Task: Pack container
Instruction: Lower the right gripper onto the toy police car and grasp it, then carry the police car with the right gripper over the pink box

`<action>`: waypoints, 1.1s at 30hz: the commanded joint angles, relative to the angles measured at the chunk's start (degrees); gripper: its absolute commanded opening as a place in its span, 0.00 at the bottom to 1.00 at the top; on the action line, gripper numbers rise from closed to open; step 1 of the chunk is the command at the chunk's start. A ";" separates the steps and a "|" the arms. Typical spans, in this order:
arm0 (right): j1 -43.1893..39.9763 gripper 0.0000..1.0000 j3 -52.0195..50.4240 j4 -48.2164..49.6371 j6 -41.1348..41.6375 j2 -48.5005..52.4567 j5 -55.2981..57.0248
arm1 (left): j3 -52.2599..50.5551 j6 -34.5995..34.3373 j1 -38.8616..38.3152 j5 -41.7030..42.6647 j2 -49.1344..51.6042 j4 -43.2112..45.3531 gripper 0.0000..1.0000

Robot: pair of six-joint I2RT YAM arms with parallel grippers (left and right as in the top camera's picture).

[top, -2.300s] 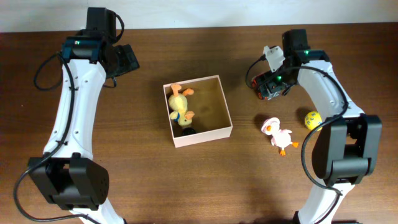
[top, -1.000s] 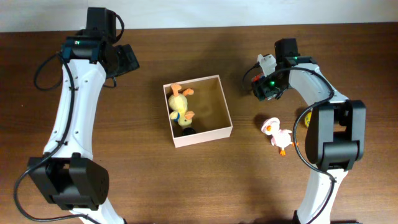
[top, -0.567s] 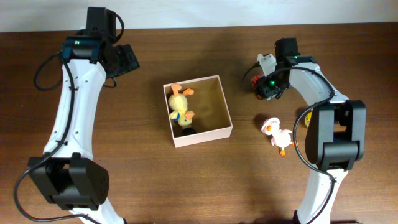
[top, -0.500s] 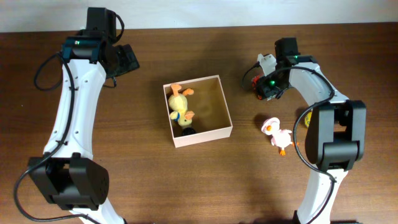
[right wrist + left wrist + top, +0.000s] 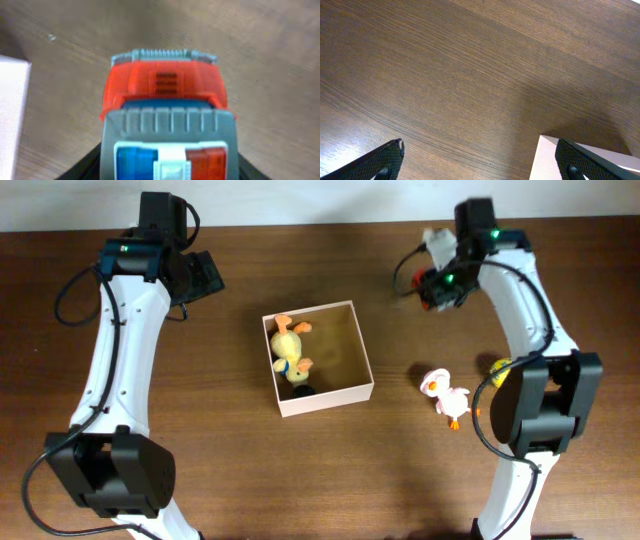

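The container (image 5: 364,360) is a square cream-walled box with a tan inside, at the table's middle. A yellow plush duck (image 5: 290,348) lies in its left half. My right gripper (image 5: 434,284) is shut on a red and grey toy car (image 5: 424,290) and holds it above the table, right of and beyond the container. In the right wrist view the car (image 5: 167,95) fills the space between the fingers of that gripper (image 5: 169,172), with the container's corner (image 5: 12,110) at the left. My left gripper (image 5: 205,275) is open and empty, up left of the container.
A pink and white duck toy (image 5: 446,395) lies right of the container. A yellow ball (image 5: 500,367) shows partly behind the right arm. In the left wrist view, my left gripper (image 5: 479,145) hangs over bare wood with the container's corner (image 5: 545,160) by its right finger.
My right gripper has risen and moved toward the table's far side with the toy car in it. The left arm, container and other toys have not moved.
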 commanded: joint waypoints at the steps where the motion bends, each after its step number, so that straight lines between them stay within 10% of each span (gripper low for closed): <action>1: 1.86 0.50 8.33 -4.50 -5.14 -0.83 -3.06 | 0.57 -0.70 0.00 -0.42 0.31 0.11 0.99; 33: 20.79 0.51 20.02 -24.55 -51.25 0.59 -12.96 | 0.57 -0.70 -0.02 -0.42 0.28 0.11 0.99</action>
